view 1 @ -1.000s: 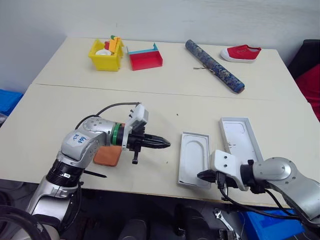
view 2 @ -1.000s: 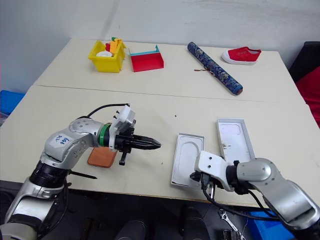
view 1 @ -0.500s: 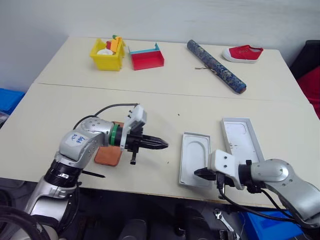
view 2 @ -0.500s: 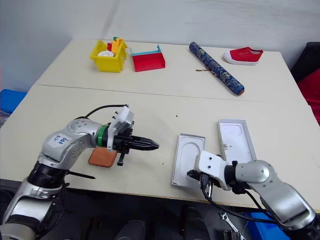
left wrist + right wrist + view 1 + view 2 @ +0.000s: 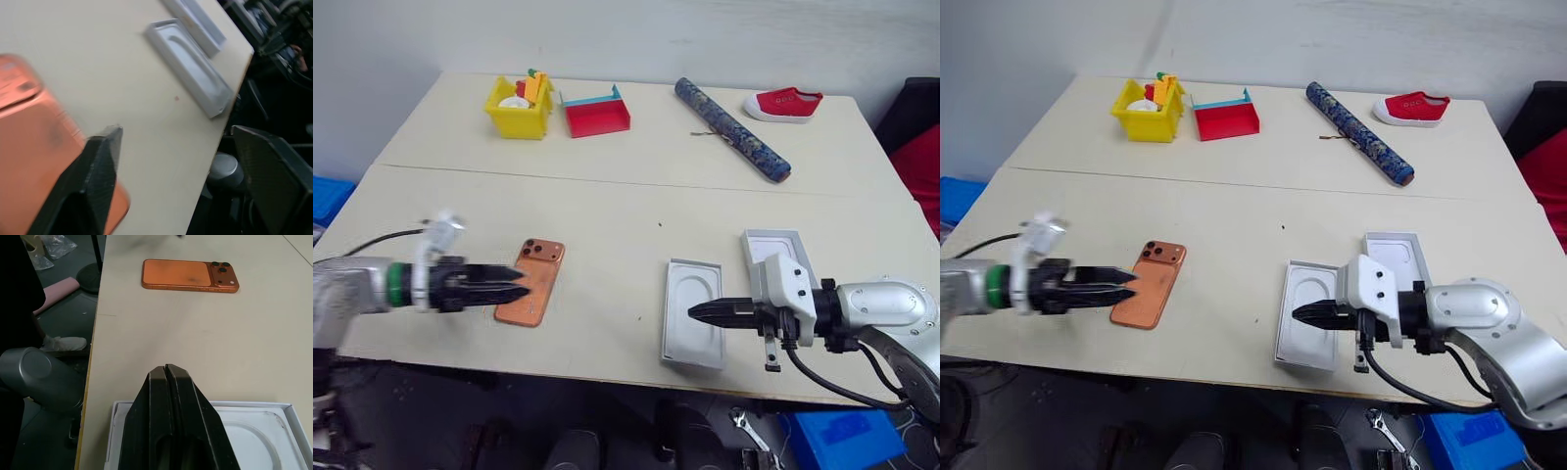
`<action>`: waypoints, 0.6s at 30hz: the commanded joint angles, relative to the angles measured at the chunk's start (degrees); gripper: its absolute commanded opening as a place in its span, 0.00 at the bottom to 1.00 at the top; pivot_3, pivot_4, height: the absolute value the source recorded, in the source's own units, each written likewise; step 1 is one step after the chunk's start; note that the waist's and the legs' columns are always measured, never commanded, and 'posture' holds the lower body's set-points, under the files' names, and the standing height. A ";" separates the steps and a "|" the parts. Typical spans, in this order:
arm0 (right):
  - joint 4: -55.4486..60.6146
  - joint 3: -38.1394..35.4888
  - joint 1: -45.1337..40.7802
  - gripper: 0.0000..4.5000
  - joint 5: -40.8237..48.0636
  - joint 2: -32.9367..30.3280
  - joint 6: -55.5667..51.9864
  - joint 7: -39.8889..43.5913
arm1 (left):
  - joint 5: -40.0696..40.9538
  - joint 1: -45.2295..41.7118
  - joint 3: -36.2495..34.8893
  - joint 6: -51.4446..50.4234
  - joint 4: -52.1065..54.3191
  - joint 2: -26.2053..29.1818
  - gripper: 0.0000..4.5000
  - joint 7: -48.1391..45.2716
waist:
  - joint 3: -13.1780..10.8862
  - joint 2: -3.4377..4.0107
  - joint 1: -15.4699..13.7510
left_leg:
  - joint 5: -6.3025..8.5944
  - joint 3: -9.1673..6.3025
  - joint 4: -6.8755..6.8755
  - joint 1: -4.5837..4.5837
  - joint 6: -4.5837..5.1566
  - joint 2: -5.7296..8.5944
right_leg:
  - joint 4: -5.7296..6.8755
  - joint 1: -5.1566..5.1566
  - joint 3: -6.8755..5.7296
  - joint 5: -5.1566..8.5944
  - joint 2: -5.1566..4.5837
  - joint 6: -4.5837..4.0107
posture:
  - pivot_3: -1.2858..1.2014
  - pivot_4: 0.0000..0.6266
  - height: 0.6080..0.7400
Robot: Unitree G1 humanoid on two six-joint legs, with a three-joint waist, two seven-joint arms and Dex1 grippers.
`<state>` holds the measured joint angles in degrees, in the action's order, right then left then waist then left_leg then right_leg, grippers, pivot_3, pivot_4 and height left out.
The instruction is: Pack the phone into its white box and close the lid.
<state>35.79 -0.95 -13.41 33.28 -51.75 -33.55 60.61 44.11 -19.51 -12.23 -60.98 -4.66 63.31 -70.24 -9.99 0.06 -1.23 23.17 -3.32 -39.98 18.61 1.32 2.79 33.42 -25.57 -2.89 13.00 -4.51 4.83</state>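
Note:
The orange phone (image 5: 544,268) lies flat on the table at the near left, camera cluster at its far end, and it also shows in the right wrist view (image 5: 188,275). My left gripper (image 5: 517,284) comes in from the left at the phone's near left edge. It is open, its fingers (image 5: 98,171) wide apart and empty. My right gripper (image 5: 693,312) is shut with nothing in it and points left, above the open white box with an oval hollow (image 5: 690,345). Behind it, partly covered by my right hand, lies the all-white lid (image 5: 766,245).
At the back of the table stand a yellow bin of toys (image 5: 521,106) and a red tray (image 5: 597,113). A patterned roll (image 5: 732,129) and a red shoe (image 5: 785,103) lie at the back right. The white box sits close to the table's front edge. A blue crate (image 5: 842,431) is on the floor.
My left arm has swung out to the left, uncovering the phone, and its gripper has opened. My right gripper has risen and now points left over the white box.

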 commanded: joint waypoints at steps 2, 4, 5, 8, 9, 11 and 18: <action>-3.05 6.34 -4.61 0.00 -3.73 2.96 3.18 0.40 | -6.01 -0.40 1.82 4.53 -10.18 4.78 0.99 -3.86 | -0.01 0.01 0.01 | 0.01 0.01 0.01 -0.01 0.00 0.00 | 0.00 0.00 0.00 0.00 0.00 -0.01 | 0.52 0.24 1.00; -5.59 10.32 -7.37 0.00 -6.93 4.70 4.59 0.42 | -9.76 -2.75 5.85 5.70 -13.90 5.28 0.99 -4.16 | -0.01 0.02 -0.14 | 0.01 0.01 0.03 0.00 0.00 0.00 | 0.01 -0.01 0.00 0.01 0.00 -0.01 | 0.52 0.24 1.00; -7.07 12.34 -8.78 0.00 -8.82 5.68 5.37 0.23 | -11.74 -4.30 8.12 6.08 -15.49 4.91 0.99 -3.96 | -0.01 0.01 -0.25 | 0.01 0.01 0.03 0.01 0.01 0.02 | 0.01 -0.02 -0.01 0.01 0.00 -0.01 | 0.52 0.24 1.00; -12.21 18.66 -13.30 0.00 -14.93 9.06 7.59 -0.24 | -16.55 -9.66 13.85 6.86 -19.95 2.38 0.99 -3.48 | 0.01 -0.03 -0.20 | 0.01 0.00 0.00 0.15 0.06 0.12 | 0.05 -0.13 0.00 0.00 -0.03 -0.01 | 0.52 0.24 1.00; -14.13 20.73 -14.92 0.00 -17.05 10.45 8.11 -0.58 | -17.83 -11.83 15.47 6.43 -21.79 1.08 0.99 -3.15 | 0.02 -0.04 -0.16 | 0.00 0.02 -0.01 0.17 0.09 0.17 | 0.07 -0.15 0.01 0.00 -0.03 0.00 | 0.52 0.24 1.00; -18.43 24.46 -18.34 0.00 -20.91 13.87 8.58 -1.64 | -19.89 -15.75 18.36 5.14 -25.12 -1.85 0.99 -3.16 | 0.10 -0.18 -0.03 | -0.03 0.07 -0.08 0.34 0.14 0.29 | 0.26 -0.40 0.00 -0.01 0.02 0.01 | 0.52 0.24 1.00; -29.42 32.19 -24.87 0.00 -30.26 22.73 10.06 -3.49 | -23.76 -20.94 24.92 0.72 -28.17 -9.08 0.99 -4.93 | 0.25 -0.12 -0.15 | -0.19 0.37 -0.18 0.58 0.33 0.63 | 0.66 -0.87 -0.10 -0.03 -0.08 0.05 | 0.52 0.24 1.00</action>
<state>6.87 30.68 -37.30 4.42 -29.97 -24.68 57.55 21.83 -41.73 8.81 -58.40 -32.49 56.56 -74.90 -9.74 -0.06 -1.38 22.97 -2.96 -40.16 19.19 1.68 3.46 34.08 -26.43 -2.97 12.97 -4.63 4.89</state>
